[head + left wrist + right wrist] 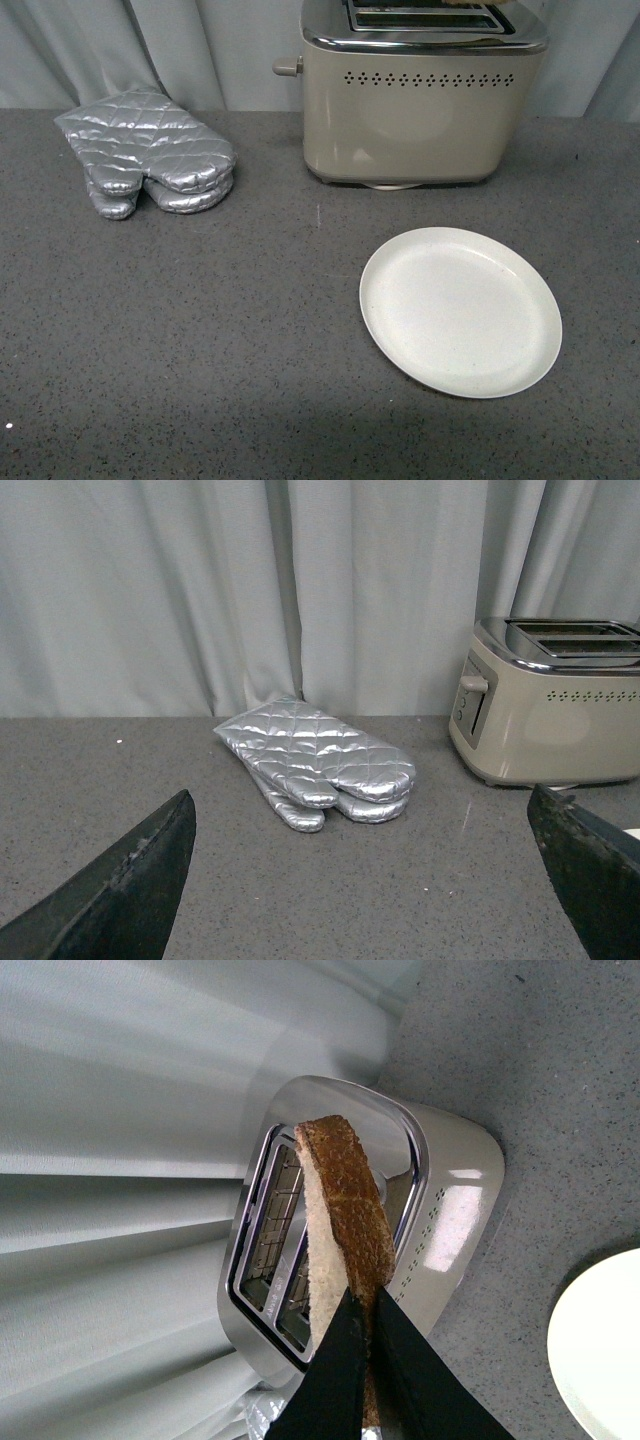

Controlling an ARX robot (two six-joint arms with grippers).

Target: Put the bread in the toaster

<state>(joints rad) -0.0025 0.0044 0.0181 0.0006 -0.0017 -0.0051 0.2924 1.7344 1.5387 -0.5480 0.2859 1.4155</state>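
The beige toaster (415, 100) with a chrome top stands at the back of the table, right of centre. It also shows in the left wrist view (555, 705) and in the right wrist view (440, 1210). My right gripper (365, 1305) is shut on the bread (340, 1200), a brown-crusted slice held on edge just above the toaster's slots. In the front view only a sliver of the bread (480, 3) shows at the top edge. My left gripper (365, 880) is open and empty, high over the table, pointing toward the mitts.
Two silver quilted oven mitts (150, 150) lie stacked at the back left. A white plate (460, 310) sits in front of the toaster, right of centre. Grey curtains hang behind the grey speckled table (200, 350).
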